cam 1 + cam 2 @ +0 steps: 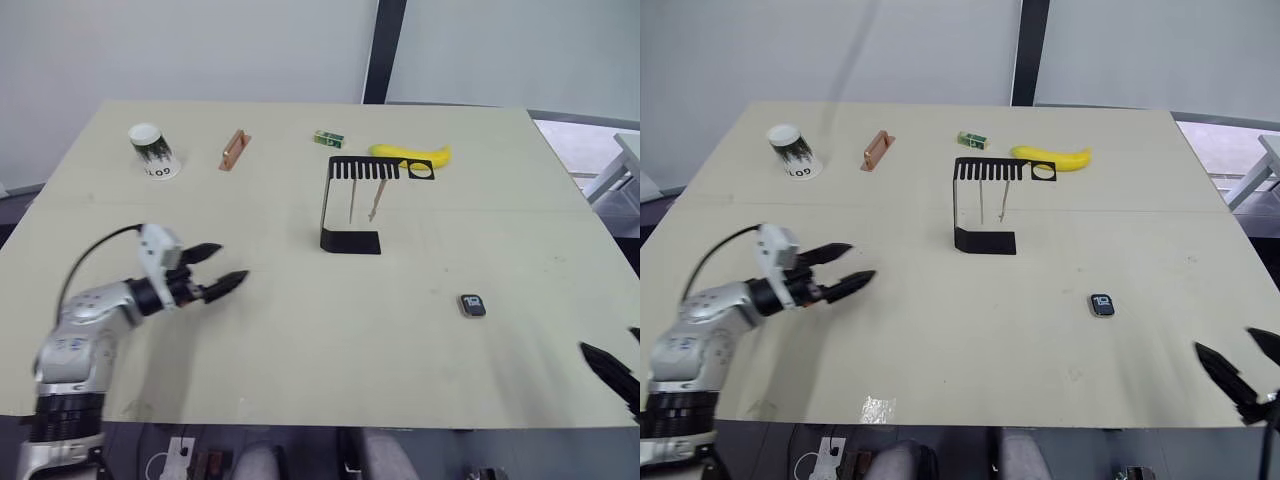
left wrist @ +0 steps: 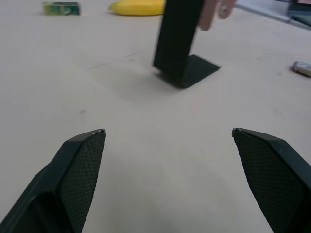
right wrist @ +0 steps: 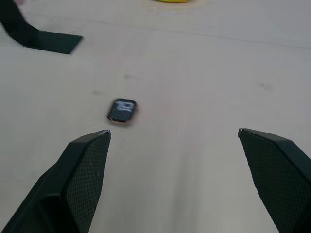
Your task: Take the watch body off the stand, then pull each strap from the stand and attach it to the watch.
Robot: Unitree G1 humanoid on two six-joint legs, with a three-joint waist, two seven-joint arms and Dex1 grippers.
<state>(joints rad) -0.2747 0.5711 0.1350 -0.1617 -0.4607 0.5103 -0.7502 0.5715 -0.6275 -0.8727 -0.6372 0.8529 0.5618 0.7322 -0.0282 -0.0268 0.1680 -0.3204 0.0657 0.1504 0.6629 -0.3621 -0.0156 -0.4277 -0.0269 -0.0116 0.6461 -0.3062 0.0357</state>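
- The watch body point(image 1: 472, 305) is already off the stand point(image 1: 352, 205) and lies flat on the table point(image 1: 300, 340), well to the right of the stand's foot and ahead of the right gripper point(image 1: 1238, 372).
- Both straps point(image 1: 361, 203) hang from the comb slots of the stand's top plate, side by side and not yet pulled.
- The left gripper point(image 1: 213, 270) hovers over bare table well to the left of the stand, its fingers spread and grasping nothing. The right gripper sits at the near right edge, likewise spread and empty.
- My worry is that the stand looks light. A sideways tug on a strap could tip it or drag it, unless the pull follows the slot.
- The straps are thin, so a pinch could slip off one or catch both together.
- The watch body lies loose, so a sweeping right arm could nudge it toward the table edge.
- The table is a pale beige board, with a paper cup point(image 1: 152, 150), a copper-brown block point(image 1: 235, 150), a small green box point(image 1: 328, 139) and a banana point(image 1: 412, 155) along the far side. Grey-white wall panels stand behind.
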